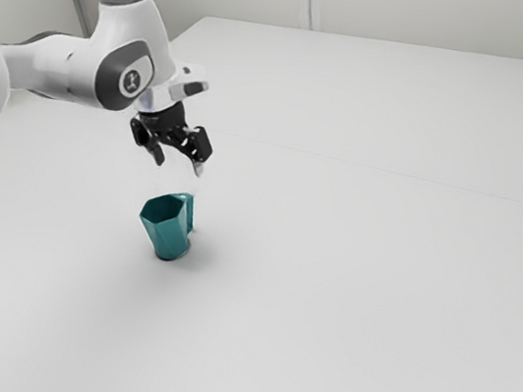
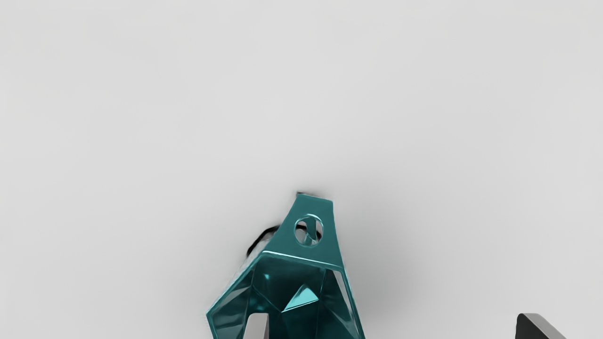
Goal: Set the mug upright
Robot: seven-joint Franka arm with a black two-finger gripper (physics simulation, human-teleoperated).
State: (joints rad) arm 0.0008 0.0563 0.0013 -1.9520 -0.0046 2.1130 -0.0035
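Around six o'clock from the gripper [image 1: 179, 163], as the exterior view has it, the teal mug [image 1: 166, 231] looks upright on the tabletop [image 1: 343, 308], mouth up, like the task wants. Gripper's open, not gripping anything, so I'd say the mug's base carries it. Handle [image 1: 189, 212] pokes out toward two o'clock. Wrist view has one finger [image 2: 257, 326] across the mouth, so straight down might clip the rim, tbh. Pale wall [image 1: 385, 106] at one o'clock, well clear.

Teal mug [image 1: 169, 238] (seemingly darker inside)
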